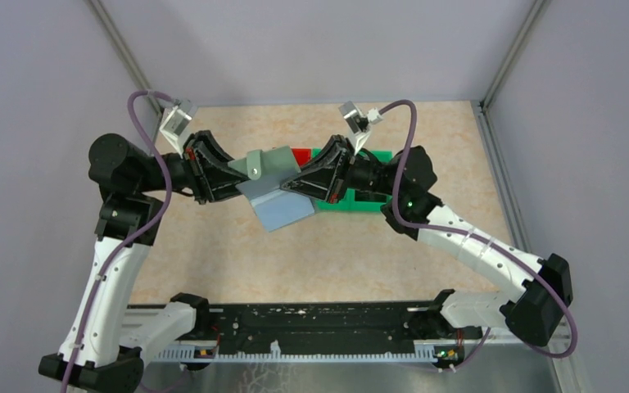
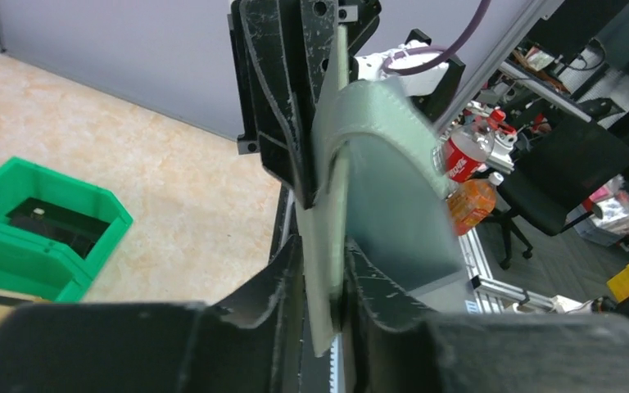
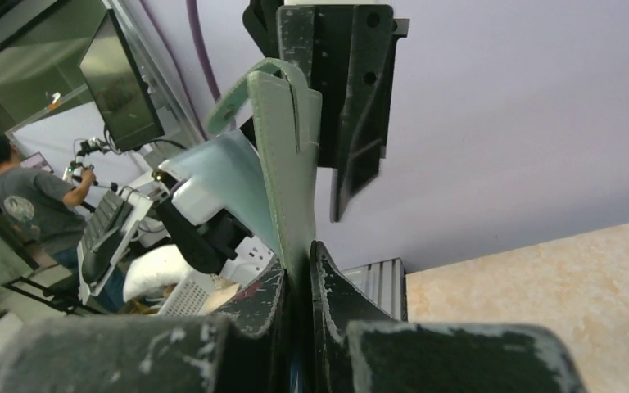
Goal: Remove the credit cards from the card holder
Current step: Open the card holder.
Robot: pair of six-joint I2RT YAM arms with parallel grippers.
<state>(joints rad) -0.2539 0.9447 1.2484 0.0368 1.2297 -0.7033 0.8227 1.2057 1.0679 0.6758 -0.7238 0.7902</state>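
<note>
The card holder (image 1: 272,164), a pale grey-green folding wallet, hangs opened above the table between both grippers, its bluish-grey lower flap (image 1: 280,210) drooping toward me. My left gripper (image 1: 244,182) is slightly open around its left edge. My right gripper (image 1: 296,185) is shut on its right edge. In the left wrist view the jaws (image 2: 328,282) stand slightly apart around the wallet's thin edge (image 2: 393,196). In the right wrist view the jaws (image 3: 301,266) pinch the wallet (image 3: 291,164), with its tab curling at the top. I cannot make out any credit cards in any view.
A red bin (image 1: 301,153) and a green bin (image 1: 362,201) sit on the table behind and under the right gripper. The green bin also shows in the left wrist view (image 2: 45,225). Grey walls enclose the beige tabletop (image 1: 336,254).
</note>
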